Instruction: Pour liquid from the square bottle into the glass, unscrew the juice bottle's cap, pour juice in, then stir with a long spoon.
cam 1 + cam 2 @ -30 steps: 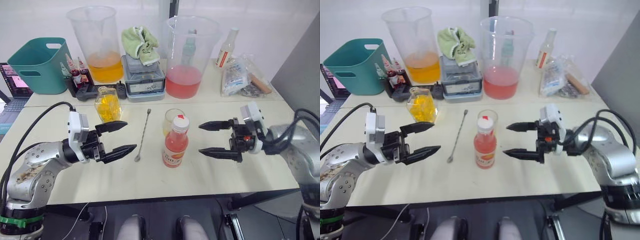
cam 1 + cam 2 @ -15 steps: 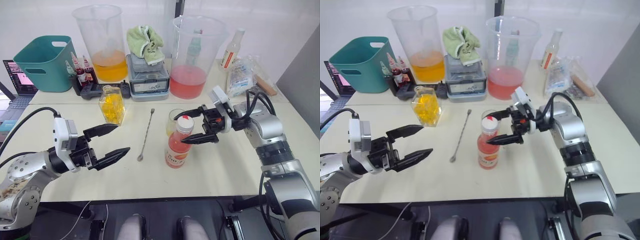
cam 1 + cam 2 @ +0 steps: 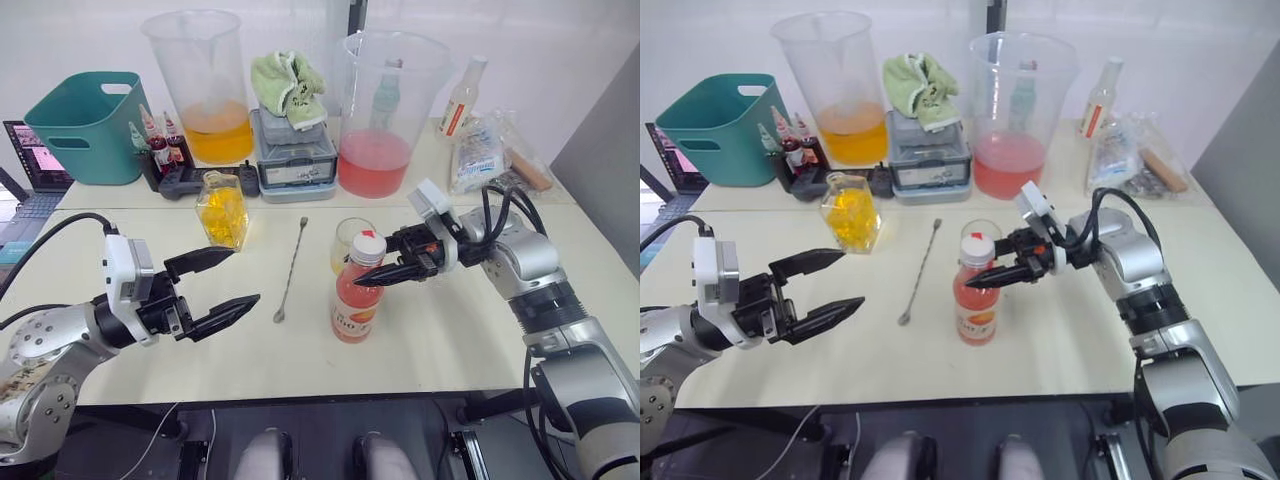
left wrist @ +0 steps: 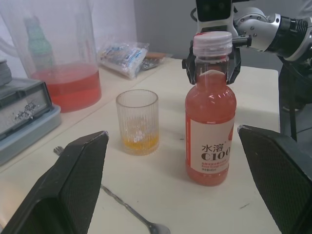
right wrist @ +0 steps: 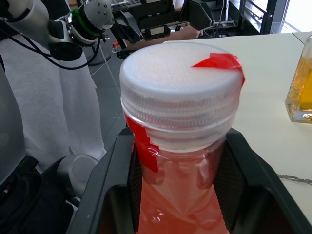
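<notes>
The juice bottle (image 3: 357, 298) stands upright mid-table with pink-red liquid, its white cap (image 3: 368, 245) screwed on. My right gripper (image 3: 372, 268) comes in from the right and is shut on the bottle's neck just under the cap (image 5: 180, 83), one finger on each side. Just behind the bottle is the glass (image 3: 349, 240), holding a little yellow liquid (image 4: 137, 142). The long spoon (image 3: 291, 268) lies flat to the left of them. The square bottle (image 3: 223, 208) with yellow liquid stands further back and left. My left gripper (image 3: 247, 275) hovers open and empty, left of the spoon.
Along the back stand a teal bin (image 3: 80, 125), a beaker of orange liquid (image 3: 205, 90), a grey box with a green cloth (image 3: 290, 150), a beaker of pink liquid (image 3: 385, 110), a pale bottle (image 3: 458, 100) and plastic bags (image 3: 490, 150). A laptop (image 3: 25, 160) sits far left.
My right gripper swung left to the juice bottle with jaws wide, then closed on its neck. The left gripper stayed open and barely moved.
</notes>
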